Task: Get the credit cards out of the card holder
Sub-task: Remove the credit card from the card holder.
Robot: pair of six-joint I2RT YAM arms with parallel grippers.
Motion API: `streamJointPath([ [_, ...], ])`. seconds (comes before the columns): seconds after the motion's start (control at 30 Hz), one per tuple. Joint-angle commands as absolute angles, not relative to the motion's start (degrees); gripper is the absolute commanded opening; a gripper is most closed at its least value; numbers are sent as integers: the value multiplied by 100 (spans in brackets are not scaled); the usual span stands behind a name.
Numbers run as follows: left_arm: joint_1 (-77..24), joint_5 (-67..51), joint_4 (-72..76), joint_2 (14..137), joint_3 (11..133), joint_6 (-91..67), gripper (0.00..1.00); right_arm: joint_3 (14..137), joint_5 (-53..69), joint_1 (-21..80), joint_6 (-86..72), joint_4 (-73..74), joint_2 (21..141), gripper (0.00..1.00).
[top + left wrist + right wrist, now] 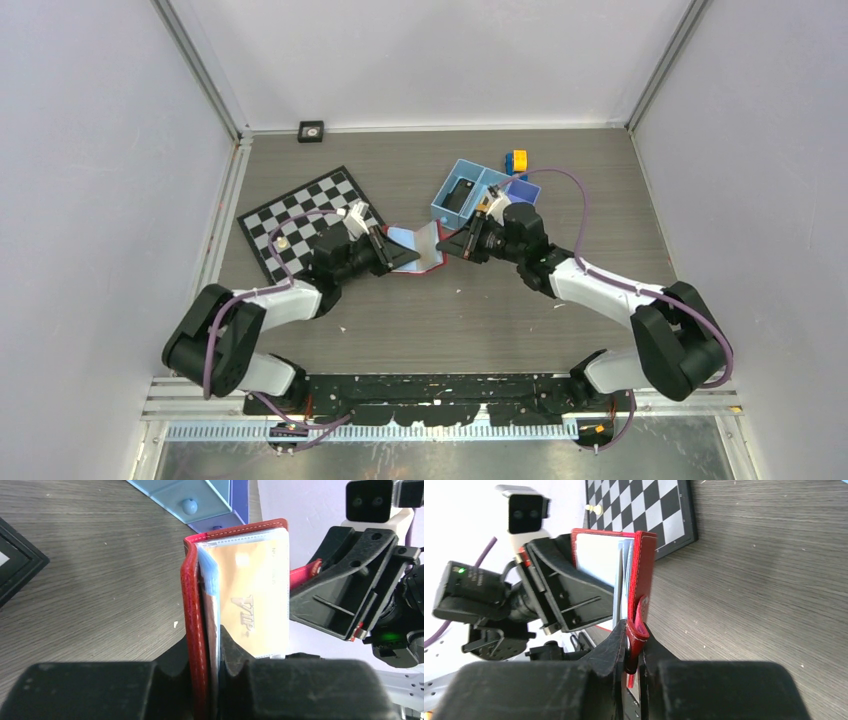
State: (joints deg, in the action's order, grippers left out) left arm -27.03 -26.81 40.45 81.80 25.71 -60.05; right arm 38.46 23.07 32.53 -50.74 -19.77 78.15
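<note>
the card holder (418, 248), at the centre of the top view, is held spread open: the left tool (384, 250) is closed on one red cover, the right tool (468, 243) on the snap-tab cover, so that the orange-gold card (255, 600), not yet removed, is exposed.

The top view looks down on the desk (450, 330) from behind; the wrist views face each other closely, sharing the card holder (190, 605).
</note>
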Motion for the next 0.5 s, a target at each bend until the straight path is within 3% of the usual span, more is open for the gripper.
streamJointPath([
  [0.0, -2790, -2508, 3715, 7534, 2731, -5536, 0, 4128, 1944, 3283, -4773, -1416, 7958, 1],
  [0.17, -2900, -2433, 3502, 7501, 2839, -5370, 0, 4199, 2157, 3374, -4764, -1527, 8102, 9],
  [0.3, -2955, -2393, 3400, 7561, 2910, -5299, 0, 4238, 2224, 3464, -4722, -1581, 8129, 31],
  [0.47, -3066, -2233, 2918, 7541, 3087, -5058, 0, 4257, 2266, 3530, -4711, -1607, 8154, 51],
])
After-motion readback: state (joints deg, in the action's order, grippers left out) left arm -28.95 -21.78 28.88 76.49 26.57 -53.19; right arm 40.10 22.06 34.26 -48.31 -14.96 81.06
